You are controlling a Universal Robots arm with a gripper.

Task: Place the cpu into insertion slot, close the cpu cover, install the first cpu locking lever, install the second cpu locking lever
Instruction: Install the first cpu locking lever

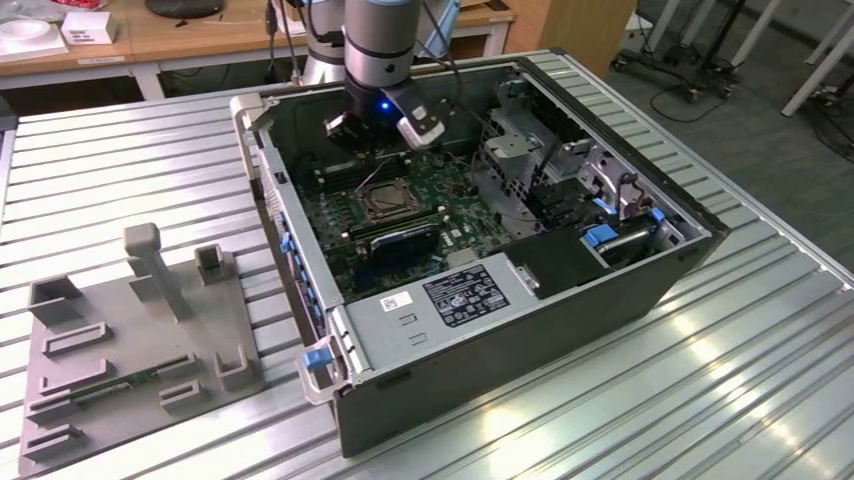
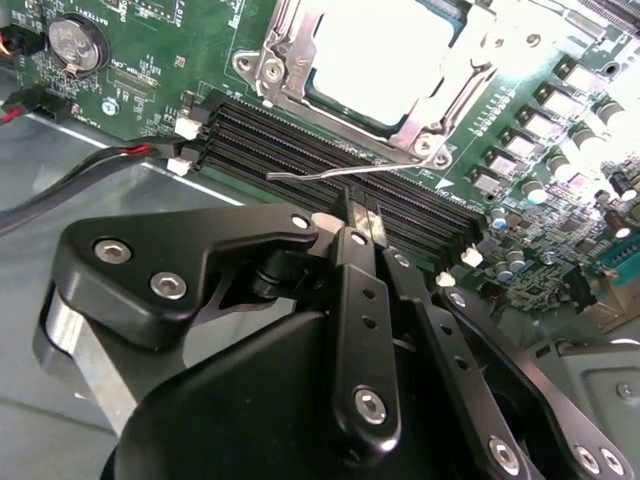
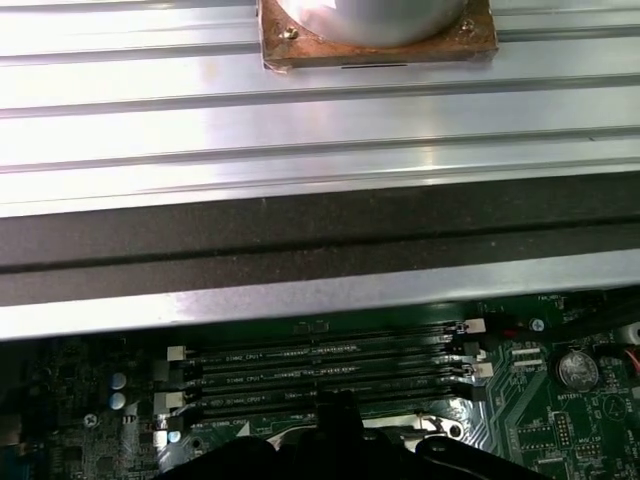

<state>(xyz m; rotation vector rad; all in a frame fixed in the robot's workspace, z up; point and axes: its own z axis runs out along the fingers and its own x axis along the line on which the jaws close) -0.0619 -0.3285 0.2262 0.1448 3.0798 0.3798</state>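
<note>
In the exterior view my gripper [image 1: 378, 140] hangs inside the open computer case, just behind the insertion slot [image 1: 387, 197] on the green motherboard. The second wrist view shows the pale cpu [image 2: 385, 55] sitting in the slot. The silvery cpu cover [image 2: 445, 85] lies flat around it. A thin wire locking lever [image 2: 320, 174] sticks out over the black memory slots, raised off the board. My gripper [image 2: 362, 200] has its black fingers pressed together, tips right at this lever. I cannot tell whether they touch it.
The case walls [image 1: 267, 170] close in around the board. Black memory slots [image 3: 320, 370] lie between the socket and the case edge, with a coin battery [image 3: 577, 368] beside them. A drive cage [image 1: 601, 200] fills the right part of the case in the exterior view. A grey fixture [image 1: 134, 340] stands on the slatted table.
</note>
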